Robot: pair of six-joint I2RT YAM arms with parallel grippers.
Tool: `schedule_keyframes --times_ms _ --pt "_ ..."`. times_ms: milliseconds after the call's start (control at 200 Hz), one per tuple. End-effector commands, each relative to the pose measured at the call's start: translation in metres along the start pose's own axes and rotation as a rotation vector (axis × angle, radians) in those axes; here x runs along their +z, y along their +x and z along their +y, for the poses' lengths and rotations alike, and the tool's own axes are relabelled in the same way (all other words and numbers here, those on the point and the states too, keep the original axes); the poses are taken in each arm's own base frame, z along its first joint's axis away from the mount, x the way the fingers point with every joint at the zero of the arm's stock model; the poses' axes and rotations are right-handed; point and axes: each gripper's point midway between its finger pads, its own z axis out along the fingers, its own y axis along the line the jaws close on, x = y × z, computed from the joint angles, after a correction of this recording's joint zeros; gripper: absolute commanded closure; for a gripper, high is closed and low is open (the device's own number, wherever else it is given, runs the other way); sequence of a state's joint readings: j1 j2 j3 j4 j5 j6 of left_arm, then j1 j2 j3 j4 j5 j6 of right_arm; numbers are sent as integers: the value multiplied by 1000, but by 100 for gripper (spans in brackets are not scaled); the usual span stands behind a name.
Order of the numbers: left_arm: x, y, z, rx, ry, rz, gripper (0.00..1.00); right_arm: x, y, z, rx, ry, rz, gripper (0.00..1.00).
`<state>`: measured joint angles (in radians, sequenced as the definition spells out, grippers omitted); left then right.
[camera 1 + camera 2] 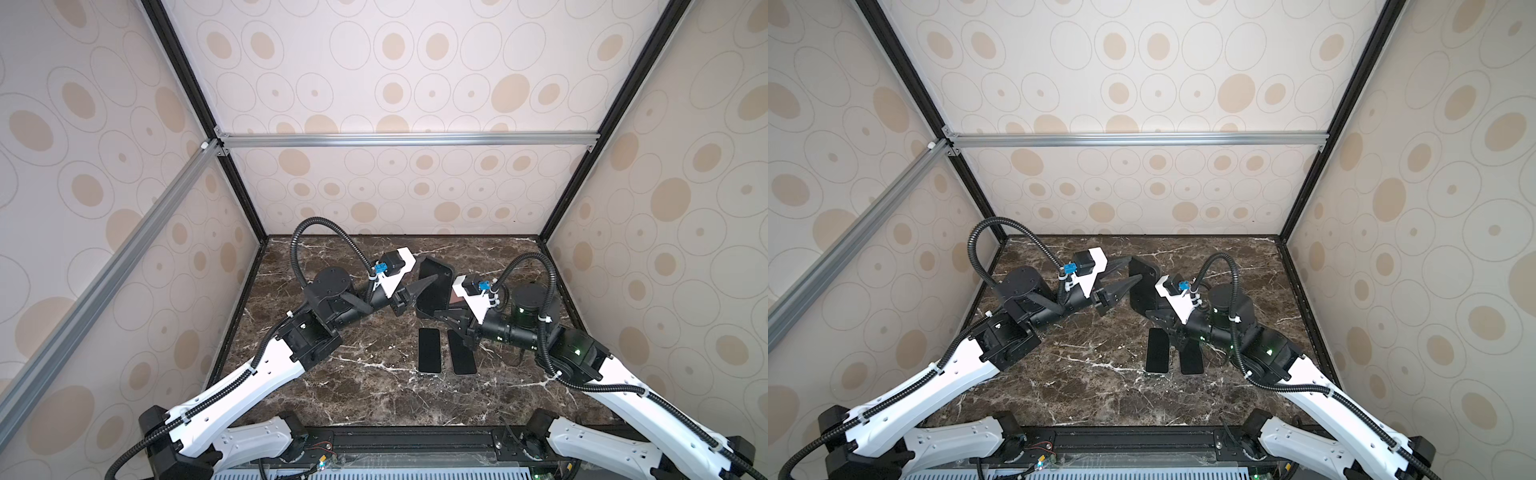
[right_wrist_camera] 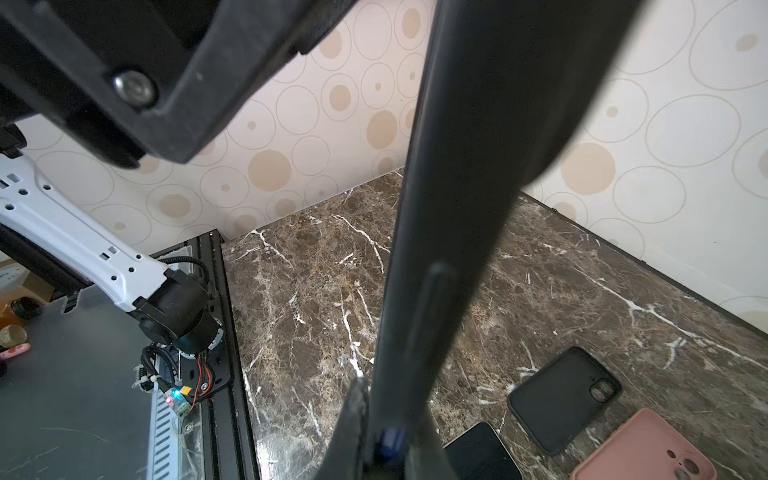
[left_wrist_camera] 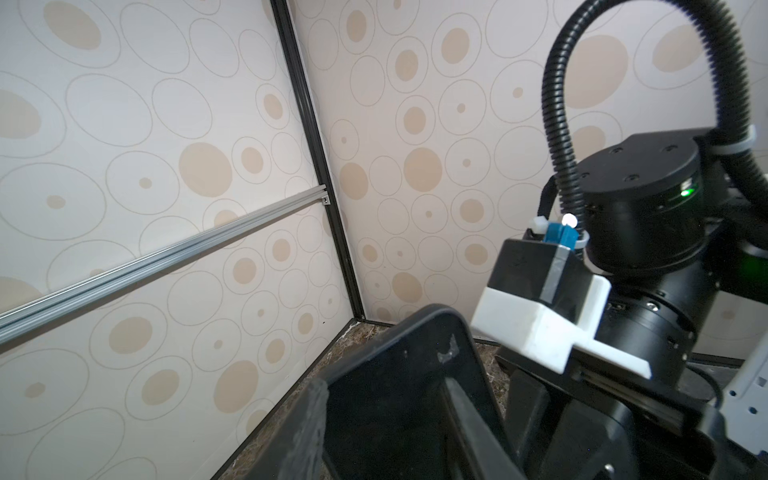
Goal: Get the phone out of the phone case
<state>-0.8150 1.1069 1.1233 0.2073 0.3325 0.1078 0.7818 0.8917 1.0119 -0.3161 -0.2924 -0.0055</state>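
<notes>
Between the end effectors: the phone case [image 1: 436, 299] stands on edge, clear of the surface [image 1: 353, 374], its broad face turned toward the left end effector.
Right end effector [image 1: 444, 316]: clamped tight on the lower rim of the phone case; treat this as your anchor.
Left end effector [image 1: 428, 270]: jaws part-way apart, one finger [image 3: 469, 415] across the case's face and the other at its far edge. You cannot tell whether either presses on it.
Phone: not plainly visible. It is judged to sit inside the held case, though the dark face leaves this unsure.
Beneath the right end effector: a loose black case [image 2: 563, 401], a pink case [image 2: 642, 446] and a bare handset [image 2: 482, 451] lie flat on the surface, apart from the work.
Step in hand: separation, as judged, with the holding arm set and the prying arm placed at the free upper end.
Next move: you need a finger behind the rim at the upper corner, peeling it off the phone while the right grip holds firm. You then need a hold on the phone itself before it slips free.
</notes>
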Motion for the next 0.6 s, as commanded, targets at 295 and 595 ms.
schedule_keyframes --times_ms 295,595 --pt "-24 -24 30 -137 43 -138 45 -20 -41 23 -124 -57 -150 100" --pt "-49 -35 38 -247 79 -169 44 -16 -33 -20 -23 167 -146 100"
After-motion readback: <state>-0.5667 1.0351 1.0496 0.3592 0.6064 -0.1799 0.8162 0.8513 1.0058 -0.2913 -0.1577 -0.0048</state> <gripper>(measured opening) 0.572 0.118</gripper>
